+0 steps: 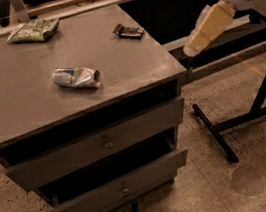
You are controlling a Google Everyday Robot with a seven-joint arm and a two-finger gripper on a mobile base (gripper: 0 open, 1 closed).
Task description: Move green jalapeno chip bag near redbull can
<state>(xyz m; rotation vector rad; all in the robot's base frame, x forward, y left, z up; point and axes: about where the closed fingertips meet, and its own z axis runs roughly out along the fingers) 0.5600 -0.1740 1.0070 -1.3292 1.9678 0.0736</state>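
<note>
The green jalapeno chip bag (34,30) lies flat at the far left corner of the grey cabinet top (31,104). The crushed silver and blue redbull can (76,78) lies on its side near the middle of the top, well apart from the bag. My arm comes in from the upper right; its cream end with the gripper (192,49) hangs in the air just off the cabinet's right edge, above the floor and away from both objects. It holds nothing that I can see.
A small dark flat packet (128,30) lies near the far right edge of the top. The cabinet has two drawers (106,142), partly pulled out. A black metal stand (255,108) is on the speckled floor to the right. A rail and shelving run behind the cabinet.
</note>
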